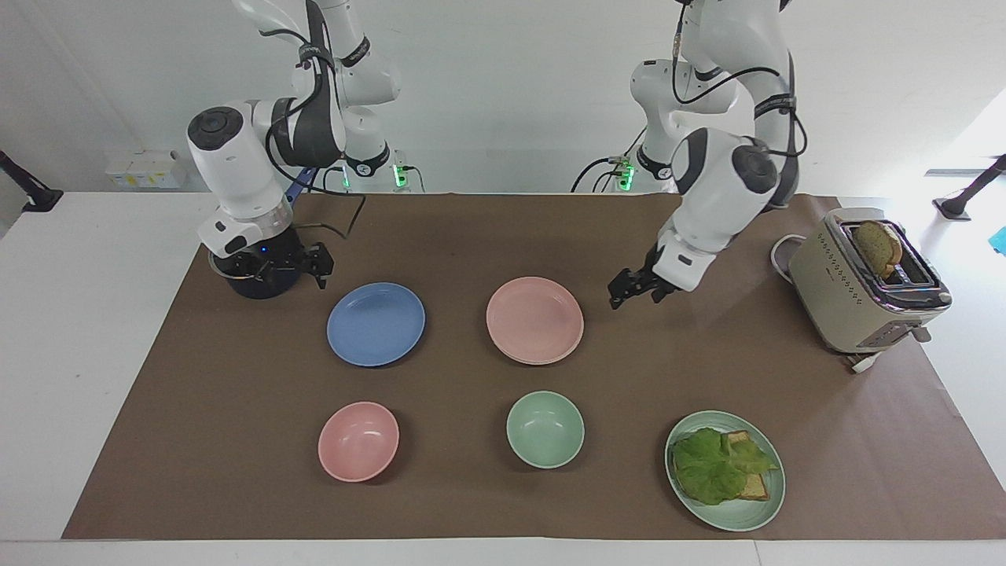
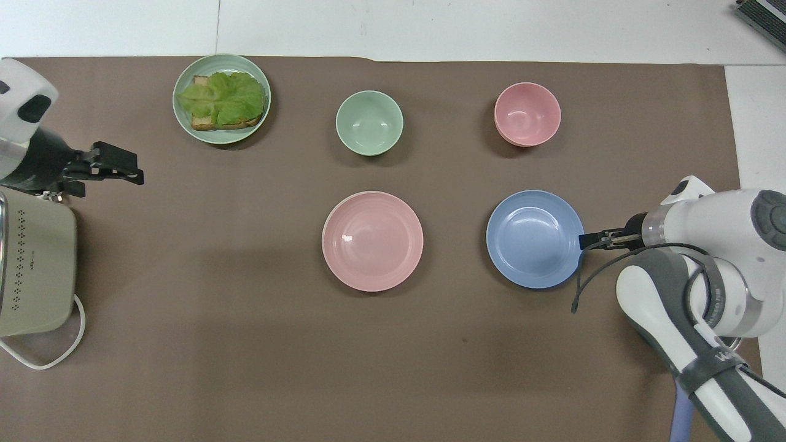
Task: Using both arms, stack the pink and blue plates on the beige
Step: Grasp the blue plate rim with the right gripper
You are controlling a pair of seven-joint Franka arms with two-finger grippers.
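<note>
The pink plate (image 1: pixel 534 319) (image 2: pixel 373 240) lies mid-cloth. The blue plate (image 1: pixel 376 324) (image 2: pixel 535 238) lies alone beside it, toward the right arm's end. My left gripper (image 1: pixel 630 294) (image 2: pixel 130 171) hangs open and empty over bare cloth between the pink plate and the toaster. My right gripper (image 1: pixel 310 267) (image 2: pixel 588 240) is open and low, just off the blue plate's rim on the pot's side, holding nothing.
A dark pot (image 1: pixel 253 283) stands under the right wrist. A beige toaster (image 1: pixel 864 283) with bread stands at the left arm's end. Farther from the robots sit a pink bowl (image 1: pixel 358 441), a green bowl (image 1: pixel 545 429) and a green plate (image 1: pixel 754 511) with lettuce and toast.
</note>
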